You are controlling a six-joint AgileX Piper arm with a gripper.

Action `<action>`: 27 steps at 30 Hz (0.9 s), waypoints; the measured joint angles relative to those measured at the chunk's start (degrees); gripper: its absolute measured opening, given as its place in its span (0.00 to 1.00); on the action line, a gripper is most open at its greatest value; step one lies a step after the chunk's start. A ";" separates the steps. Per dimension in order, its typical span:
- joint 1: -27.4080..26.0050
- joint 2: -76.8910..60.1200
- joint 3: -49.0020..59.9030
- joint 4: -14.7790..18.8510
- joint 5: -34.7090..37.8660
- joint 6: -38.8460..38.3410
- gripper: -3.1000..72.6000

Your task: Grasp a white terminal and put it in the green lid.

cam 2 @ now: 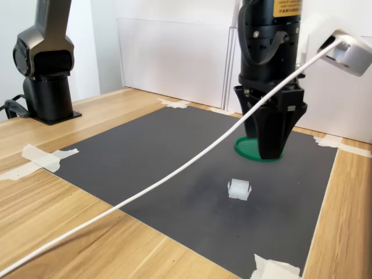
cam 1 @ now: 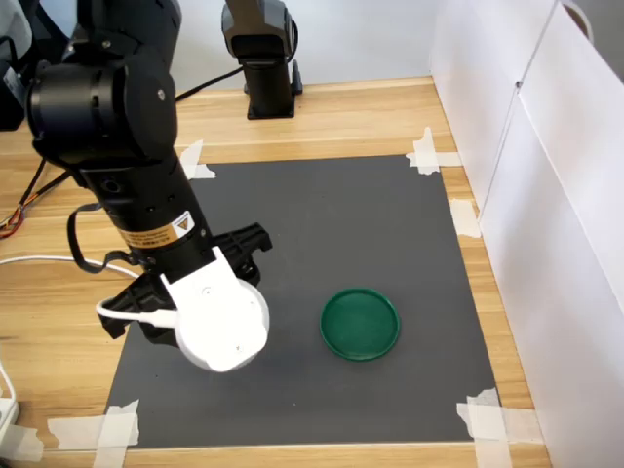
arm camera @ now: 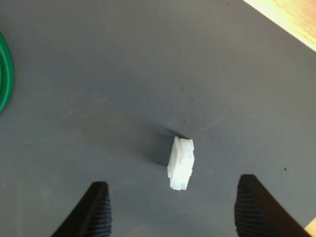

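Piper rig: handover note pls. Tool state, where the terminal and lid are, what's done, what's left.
Tool: open, empty, poised above the mat, fingers either side of the white terminal in the wrist view, not touching it.
White terminal: lying on the mat, apart from the lid; the arm hides it in the first exterior view.
Green lid: on the mat, empty.
Done: tool lined up over the terminal.
Left: descend, close on it, carry it to the lid, release.
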 joint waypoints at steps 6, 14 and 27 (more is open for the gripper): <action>-0.13 -0.05 5.49 -3.60 -2.19 1.66 0.85; -2.17 -0.05 7.83 -4.03 -6.43 0.91 0.85; -2.28 3.40 7.83 -1.21 -7.92 0.11 0.83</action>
